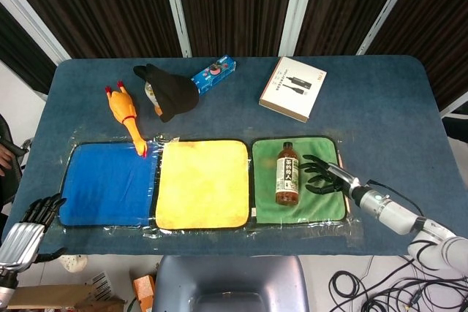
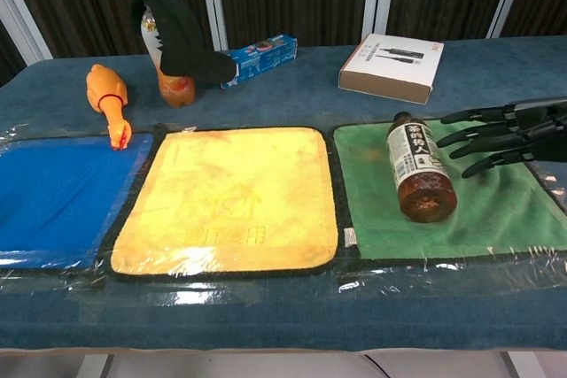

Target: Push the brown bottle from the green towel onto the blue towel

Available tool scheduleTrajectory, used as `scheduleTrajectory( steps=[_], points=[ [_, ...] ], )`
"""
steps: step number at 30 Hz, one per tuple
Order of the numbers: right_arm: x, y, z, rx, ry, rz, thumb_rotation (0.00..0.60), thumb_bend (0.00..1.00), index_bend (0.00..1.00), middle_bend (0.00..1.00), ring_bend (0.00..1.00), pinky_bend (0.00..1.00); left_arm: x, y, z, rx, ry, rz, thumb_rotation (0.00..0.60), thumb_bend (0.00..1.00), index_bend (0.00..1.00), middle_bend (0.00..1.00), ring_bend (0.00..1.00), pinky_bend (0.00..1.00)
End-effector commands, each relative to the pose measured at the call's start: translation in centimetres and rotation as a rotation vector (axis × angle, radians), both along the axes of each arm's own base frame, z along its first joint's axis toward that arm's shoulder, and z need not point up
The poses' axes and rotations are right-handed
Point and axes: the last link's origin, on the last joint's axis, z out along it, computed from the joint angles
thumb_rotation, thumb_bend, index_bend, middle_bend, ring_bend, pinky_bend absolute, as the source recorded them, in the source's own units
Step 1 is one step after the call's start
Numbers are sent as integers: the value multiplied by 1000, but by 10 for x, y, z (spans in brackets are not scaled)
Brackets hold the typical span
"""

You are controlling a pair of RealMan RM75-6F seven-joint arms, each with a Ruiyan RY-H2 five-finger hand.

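Your right robot hand (image 2: 505, 137) is over the right half of the green towel (image 2: 505, 210), empty, with its fingers (image 1: 316, 168) spread and pointing toward the brown bottle (image 2: 415, 174). The fingertips are just beside the bottle; contact cannot be confirmed from either view.

The brown bottle lies on its side on the left half of the green towel, cap toward the far edge of the tabletop (image 1: 380, 107). Its white label carries dark characters.

The yellow towel (image 1: 202, 183) lies between the green towel and the blue towel (image 1: 106, 183); all three sit in a row under clear plastic film.

Your left robot hand (image 1: 25, 231) is over the near left corner of the tabletop, holding nothing, with its fingers slightly apart.

Along the far side are a rubber chicken (image 1: 124, 115), a blue box (image 1: 213, 73) and a white box (image 1: 293, 88) printed with a picture of two dark devices; its text is illegible.
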Motion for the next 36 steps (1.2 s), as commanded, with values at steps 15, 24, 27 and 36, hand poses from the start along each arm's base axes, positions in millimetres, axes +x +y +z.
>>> scheduleTrajectory(
  steps=[15,24,27,36],
  points=[
    [35,-24,-24,-21,-7,4,600,290,30,140,100,148,-1,-2,3,7,0,6,600,37,0,0,0,81],
    [57,-32,-34,-18,3,31,600,290,19,140,100,135,-3,-2,8,21,-6,17,600,38,0,0,0,81],
    [64,-32,-38,-13,3,45,600,290,14,140,100,132,-4,-2,8,18,-6,20,600,37,0,0,0,81],
    [79,-23,-50,20,-1,80,600,290,0,139,100,129,-4,-4,11,28,-10,17,600,37,0,0,0,81]
  ],
)
